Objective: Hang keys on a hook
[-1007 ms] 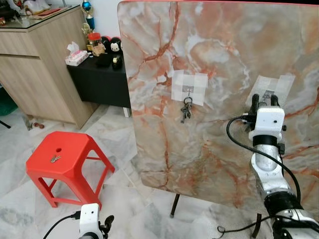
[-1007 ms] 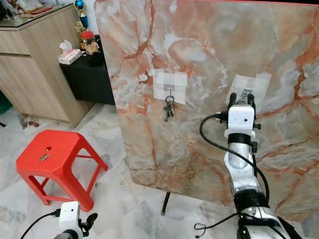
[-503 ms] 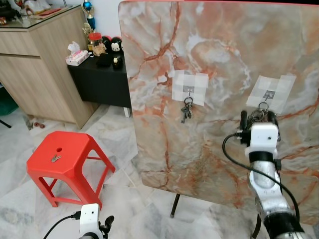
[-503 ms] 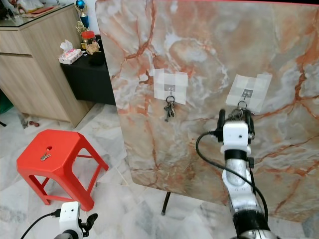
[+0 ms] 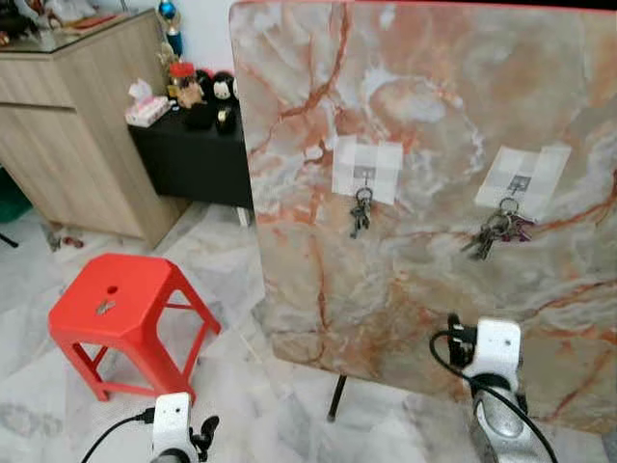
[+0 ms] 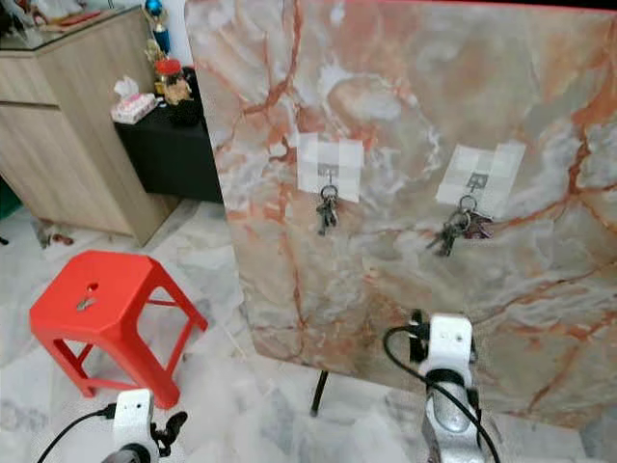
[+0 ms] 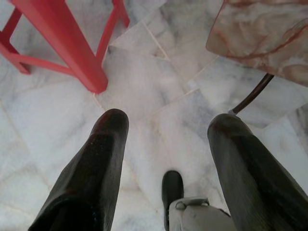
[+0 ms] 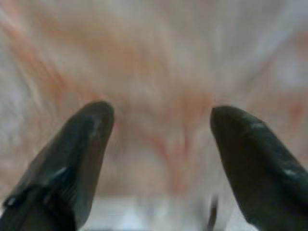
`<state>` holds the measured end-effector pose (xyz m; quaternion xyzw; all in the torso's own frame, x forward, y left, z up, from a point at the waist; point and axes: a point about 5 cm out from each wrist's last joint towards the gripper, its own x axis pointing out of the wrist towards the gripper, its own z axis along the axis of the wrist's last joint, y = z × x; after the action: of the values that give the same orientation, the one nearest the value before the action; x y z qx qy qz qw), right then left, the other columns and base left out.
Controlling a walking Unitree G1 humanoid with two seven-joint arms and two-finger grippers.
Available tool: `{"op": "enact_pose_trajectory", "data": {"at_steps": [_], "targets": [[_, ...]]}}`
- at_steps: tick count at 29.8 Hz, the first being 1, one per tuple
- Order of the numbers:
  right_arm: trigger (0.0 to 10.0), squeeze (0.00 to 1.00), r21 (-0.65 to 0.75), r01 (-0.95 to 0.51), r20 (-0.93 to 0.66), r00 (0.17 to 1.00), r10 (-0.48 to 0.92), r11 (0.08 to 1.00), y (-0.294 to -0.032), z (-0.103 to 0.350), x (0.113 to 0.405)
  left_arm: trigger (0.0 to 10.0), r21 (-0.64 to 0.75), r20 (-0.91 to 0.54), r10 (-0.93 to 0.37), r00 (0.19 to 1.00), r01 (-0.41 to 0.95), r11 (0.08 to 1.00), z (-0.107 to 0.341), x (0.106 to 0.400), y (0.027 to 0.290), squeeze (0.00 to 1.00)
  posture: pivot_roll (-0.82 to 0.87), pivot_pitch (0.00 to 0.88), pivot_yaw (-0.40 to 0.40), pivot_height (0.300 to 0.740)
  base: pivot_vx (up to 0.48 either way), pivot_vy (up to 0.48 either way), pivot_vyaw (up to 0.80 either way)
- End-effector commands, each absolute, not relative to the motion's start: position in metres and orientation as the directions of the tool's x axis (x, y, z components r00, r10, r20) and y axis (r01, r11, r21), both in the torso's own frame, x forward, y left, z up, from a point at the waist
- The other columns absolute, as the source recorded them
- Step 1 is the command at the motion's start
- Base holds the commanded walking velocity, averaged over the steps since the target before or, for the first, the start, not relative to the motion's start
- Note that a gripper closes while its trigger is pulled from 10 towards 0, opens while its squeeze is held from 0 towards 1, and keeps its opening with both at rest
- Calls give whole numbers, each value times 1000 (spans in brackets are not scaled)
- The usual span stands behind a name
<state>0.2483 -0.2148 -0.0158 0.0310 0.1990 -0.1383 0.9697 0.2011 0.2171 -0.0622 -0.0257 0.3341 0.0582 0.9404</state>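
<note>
Right pincer was open and empty, low before the marble board; keys hung from the hook. Retreat should stay clear of them.

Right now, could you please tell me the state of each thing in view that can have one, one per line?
Right key bunch: hanging from the right hook, released.
Left key bunch: hanging from the left hook.
Small key: lying flat on the red stool.
Marble board: upright.
Right end effector: open, holding nothing, facing the board.
Left end effector: open, holding nothing, pointing at the floor.
</note>
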Motion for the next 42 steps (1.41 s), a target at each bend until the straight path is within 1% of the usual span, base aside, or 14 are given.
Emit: {"op": "enact_pose_trajectory", "data": {"at_steps": [1,4,5,8,10,11,12,16,18,21,27,29,36,42], "targets": [[10000,0,63,310,-507,828,-237,949,-212,-32,241,10000,2,-628,89,773,-112,994,-61,203,216,0,-1,0,8,740,0,0,0],[10000,0,61,340,-601,763,-237,939,-212,-47,226,10000,5,-639,85,764,-107,994,-62,202,216,0,4,0,4,740,0,0,0],[10000,0,85,343,-661,722,-205,935,-208,-58,215,10000,10,-648,87,756,-105,994,-63,201,216,0,-6,0,7,740,0,0,0],[10000,0,120,329,-736,663,-139,937,-201,-73,196,10000,5,-656,79,750,-101,995,-65,199,216,0,-18,0,9,740,0,0,0],[10000,0,86,308,-801,587,-118,947,-198,-84,178,10000,3,-673,71,736,-94,996,-67,196,215,0,-6,0,6,740,0,0,0],[10000,0,51,293,-839,532,-118,955,-197,-92,163,10000,-11,-695,68,716,-105,994,-71,190,215,0,14,0,2,740,0,0,0],[10000,0,31,275,-847,518,-121,961,-197,-94,159,10000,-18,-706,71,705,-118,993,-72,187,216,0,11,0,2,740,0,0,0],[10000,0,40,177,-846,530,-61,983,-187,-95,157,10000,-18,-741,88,666,-151,988,-78,175,221,0,-7,0,13,740,0,0,0],[10000,0,62,163,-844,536,-36,985,-184,-95,157,10000,-7,-763,85,641,-139,990,-82,169,220,0,-11,0,15,740,0,0,0],[10000,0,43,131,-850,526,-32,990,-182,-96,156,10000,0,-781,95,617,-153,988,-86,158,222,0,-18,0,14,740,0,0,0],[10000,0,38,133,-850,526,-38,990,-183,-96,156,10000,-7,-789,108,605,-185,983,-88,152,222,0,-11,0,0,740,0,0,0],[10000,0,33,104,-851,525,-27,994,-184,-96,156,10000,-18,-793,108,600,-200,980,-90,151,219,0,-8,0,-7,740,0,0,0],[10000,0,-7,93,-855,516,-54,996,-191,-96,154,10000,-7,-786,120,606,-202,979,-91,149,211,0,-1,0,-14,740,0,150,0],[10000,0,-16,37,-855,518,-33,999,-189,-96,154,10000,-3,-803,99,587,-171,985,-92,147,215,0,-9,0,-12,740,0,142,0]]}}
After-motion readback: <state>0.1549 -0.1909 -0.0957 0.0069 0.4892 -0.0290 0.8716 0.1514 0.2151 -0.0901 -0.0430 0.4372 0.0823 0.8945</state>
